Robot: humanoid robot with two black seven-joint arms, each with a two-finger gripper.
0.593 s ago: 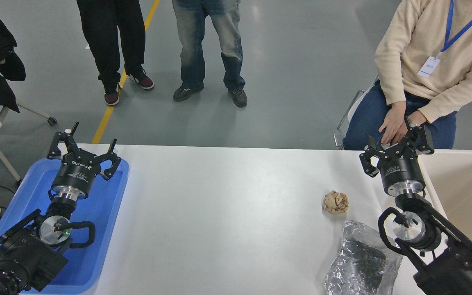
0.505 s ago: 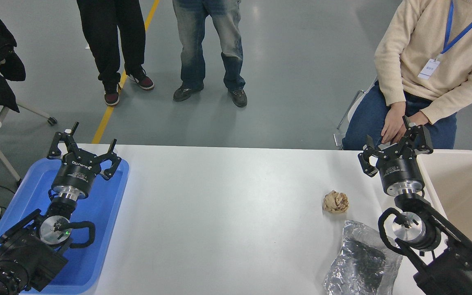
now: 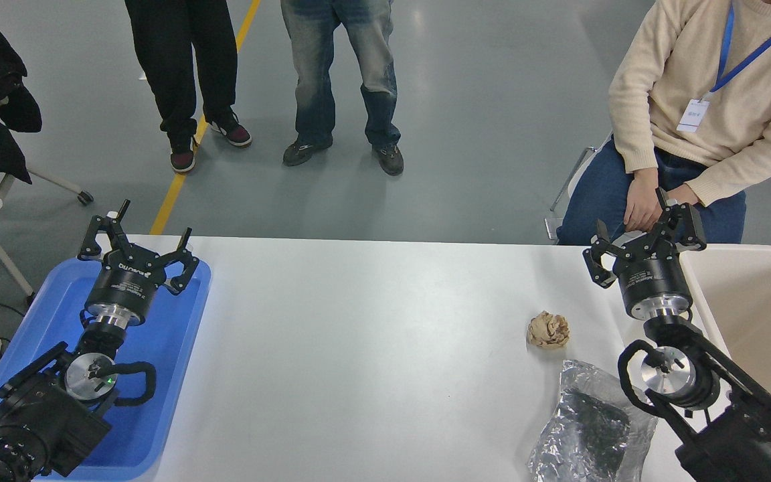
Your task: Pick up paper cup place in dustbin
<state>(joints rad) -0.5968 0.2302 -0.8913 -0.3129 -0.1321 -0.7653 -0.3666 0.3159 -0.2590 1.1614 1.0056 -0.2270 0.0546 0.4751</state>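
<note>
The right gripper (image 3: 641, 231) hangs at the far edge of the bench (image 3: 372, 348), just beside the dustbin (image 3: 753, 301)'s far-left corner. Its fingers stand open. A small white thing shows between them, likely the paper cup, though I cannot tell whether the fingers grip it. Left of the dustbin lie a brown paper ball (image 3: 548, 330) and a silver foil bag (image 3: 586, 422). The left gripper (image 3: 138, 237), fingers spread apart, sits parked over the blue tray (image 3: 171, 348).

The right end effector (image 3: 641, 226) still sits at the table's far edge, beside the dustbin (image 3: 693, 278). I cannot tell whether anything is held between its fingers, which stand spread.
</note>
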